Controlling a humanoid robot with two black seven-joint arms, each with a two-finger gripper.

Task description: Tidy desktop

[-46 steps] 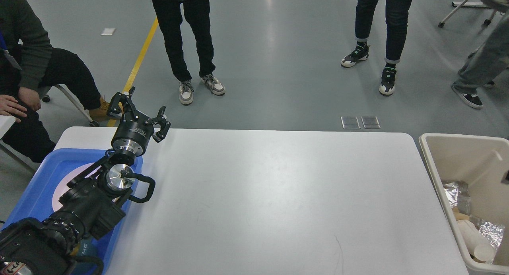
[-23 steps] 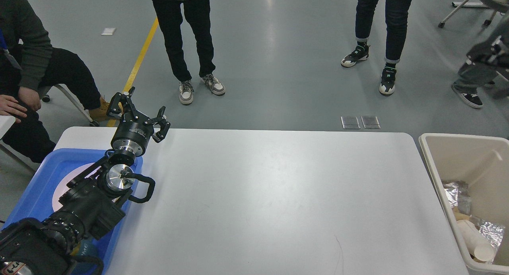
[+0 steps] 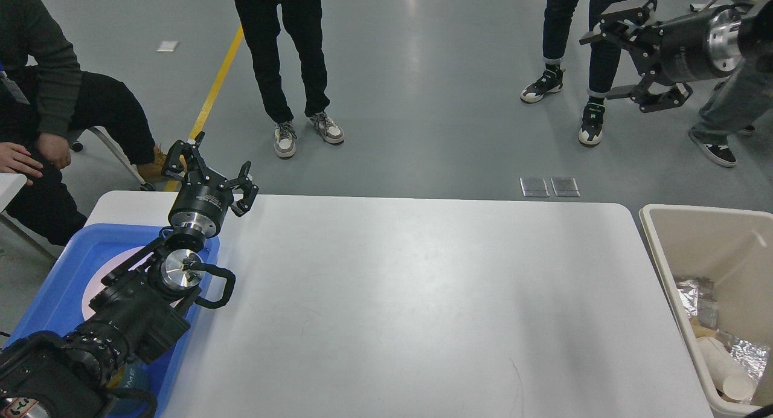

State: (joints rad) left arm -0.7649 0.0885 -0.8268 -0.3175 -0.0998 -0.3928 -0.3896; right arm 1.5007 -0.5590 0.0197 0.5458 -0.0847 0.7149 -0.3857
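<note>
Head view: the desktop (image 3: 392,297) fills the middle of the frame, bare of loose items as far as I can see, with a blue tray (image 3: 60,285) at its left edge and a beige bin (image 3: 670,237) holding foil and paper cups just past its right edge. The left gripper (image 3: 208,167) hangs over the tray's far corner, fingers apart and empty; the right gripper (image 3: 625,58), raised high at upper right, is also spread and empty. The tidying looks finished, so the best move is probably to bring both arms down slowly, clear of the 2 containers' rims.

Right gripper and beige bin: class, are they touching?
Apart. The head view shows the open right gripper raised high over the floor, far above the beige bin.
</note>
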